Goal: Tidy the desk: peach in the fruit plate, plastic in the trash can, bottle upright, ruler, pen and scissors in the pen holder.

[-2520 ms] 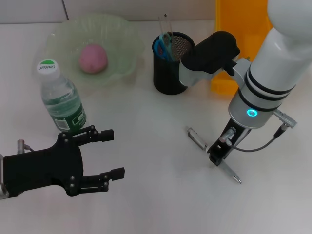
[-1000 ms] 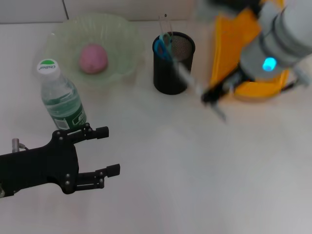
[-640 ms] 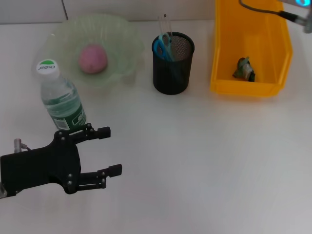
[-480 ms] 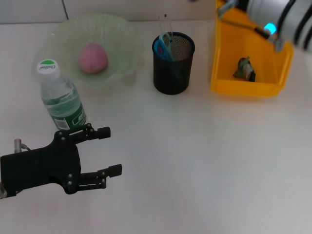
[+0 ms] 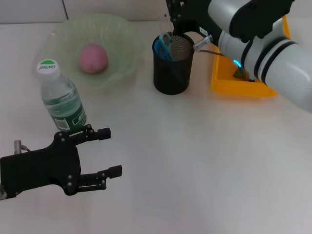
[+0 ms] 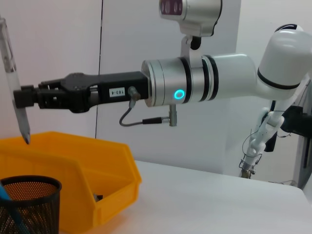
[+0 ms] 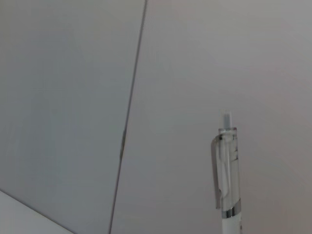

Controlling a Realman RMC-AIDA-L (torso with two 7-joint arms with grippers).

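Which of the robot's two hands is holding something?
The right gripper, up above the pen holder, grips the pen. The left gripper, low beside the bottle, is open and empty.

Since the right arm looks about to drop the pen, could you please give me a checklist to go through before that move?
1. Pen gripped by the right gripper: ok, held near upright, tip down.
2. Pen above the pen holder opening: cannot tell; the tip hangs higher than the rim but alignment is unclear.
3. Room in the holder: ok, scissors sit to one side.
4. Holder standing upright: ok.
5. Left gripper out of the way: ok, open near the bottle.
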